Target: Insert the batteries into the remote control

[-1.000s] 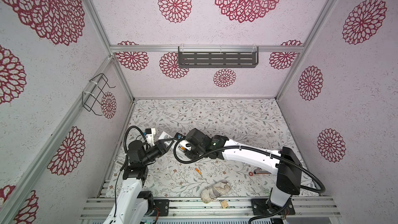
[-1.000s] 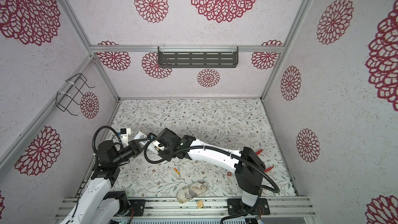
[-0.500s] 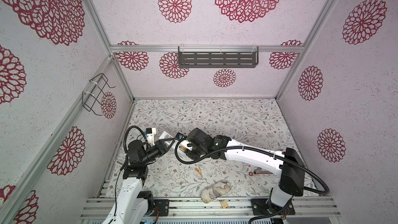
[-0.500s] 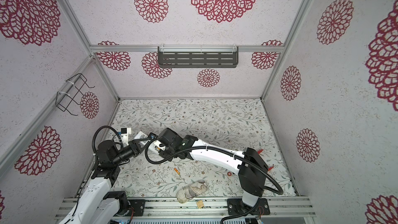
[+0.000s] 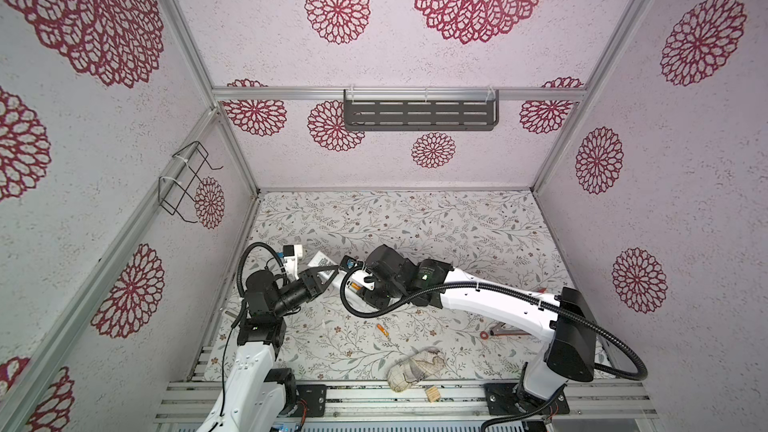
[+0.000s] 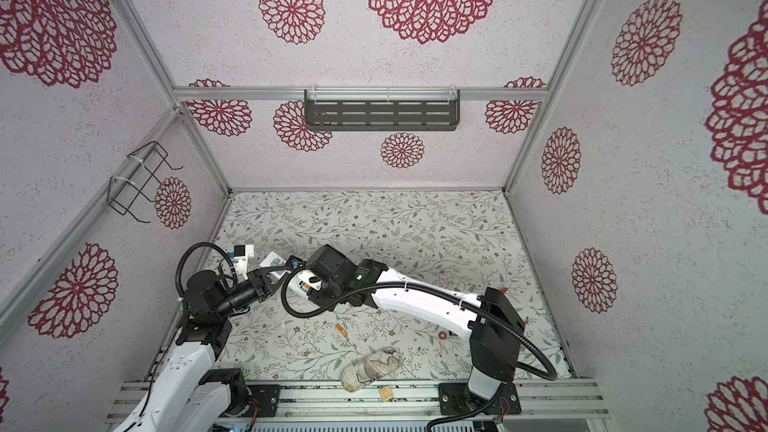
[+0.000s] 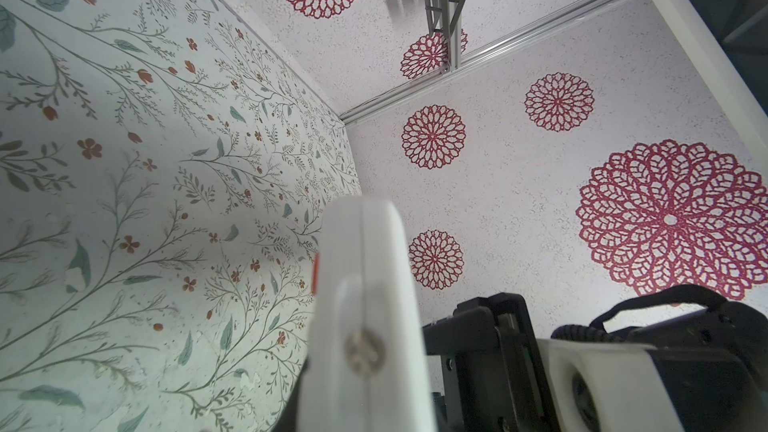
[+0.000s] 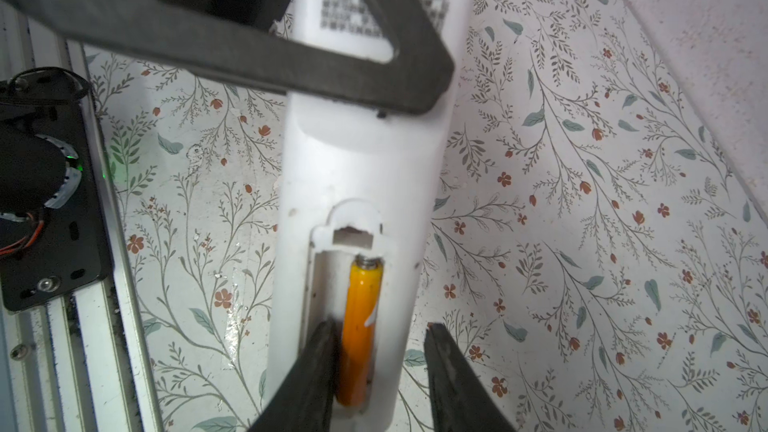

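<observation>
**Desk:** Where is the remote?

**Photographer:** At 9 o'clock, held well above the floral table [image 5: 415,222], in both top views. The left gripper [image 5: 328,273] is clamped across the remote control [image 5: 319,261], whose QR-code sticker faces the camera. In the right wrist view its grey fingers [image 8: 249,47] cross the white body at the sticker.

**Desk:** And the right arm?

**Photographer:** It reaches over from about 4 o'clock to the remote's other end. The right gripper [image 8: 380,326] stands with its jaws apart at the open battery compartment [image 8: 322,284]. One finger [image 8: 316,367] dips into the compartment right beside an orange battery [image 8: 360,317]. The other finger sits outside the remote's edge, just clear of it.

**Desk:** So that battery is in?

**Photographer:** It lies lengthwise in one slot, its pale metal end pointing toward the sticker. Neither gripper is closed on it. Whether the near finger actually touches it, I cannot tell.

**Desk:** What is on the table?

**Photographer:** A second battery [image 5: 381,329] lies loose at about 7 o'clock from the centre, well apart from both grippers. A beige cloth bundle [image 5: 417,367] sits at 6 o'clock by the near edge. A small wooden block [image 5: 433,393] rests on the rail just beside it. A red-brown ring-ended tool [image 5: 484,333] lies at 4 o'clock, partly under the right arm.
</observation>
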Action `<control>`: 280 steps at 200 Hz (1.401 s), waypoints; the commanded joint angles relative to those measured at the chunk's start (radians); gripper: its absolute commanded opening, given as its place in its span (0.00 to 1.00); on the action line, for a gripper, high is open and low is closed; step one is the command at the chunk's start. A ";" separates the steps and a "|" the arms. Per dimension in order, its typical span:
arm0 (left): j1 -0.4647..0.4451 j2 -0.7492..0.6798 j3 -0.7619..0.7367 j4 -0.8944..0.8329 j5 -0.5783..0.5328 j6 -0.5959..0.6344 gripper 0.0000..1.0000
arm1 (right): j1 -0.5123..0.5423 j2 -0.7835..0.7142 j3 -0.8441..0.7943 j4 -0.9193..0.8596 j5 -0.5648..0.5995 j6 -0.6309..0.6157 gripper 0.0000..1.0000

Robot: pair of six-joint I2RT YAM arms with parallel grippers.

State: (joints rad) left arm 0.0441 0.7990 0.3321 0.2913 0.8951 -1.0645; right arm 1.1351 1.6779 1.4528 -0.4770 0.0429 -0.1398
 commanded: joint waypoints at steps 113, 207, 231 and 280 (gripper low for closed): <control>0.021 -0.004 0.041 0.097 -0.017 -0.028 0.00 | 0.010 -0.095 0.010 -0.084 -0.173 -0.027 0.43; 0.022 -0.013 0.044 0.101 -0.003 -0.030 0.00 | -0.147 -0.206 -0.047 0.023 -0.177 0.189 0.56; 0.022 -0.010 0.048 0.164 0.044 -0.070 0.00 | -0.244 -0.254 -0.127 0.110 -0.415 0.235 0.69; 0.016 -0.018 0.101 0.147 0.133 -0.075 0.00 | -0.339 -0.267 -0.203 0.212 -0.800 0.249 0.84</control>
State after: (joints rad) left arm 0.0597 0.7967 0.3859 0.3992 0.9604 -1.1313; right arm 0.7959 1.4353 1.2469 -0.3534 -0.5030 0.0822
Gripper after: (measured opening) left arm 0.202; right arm 0.829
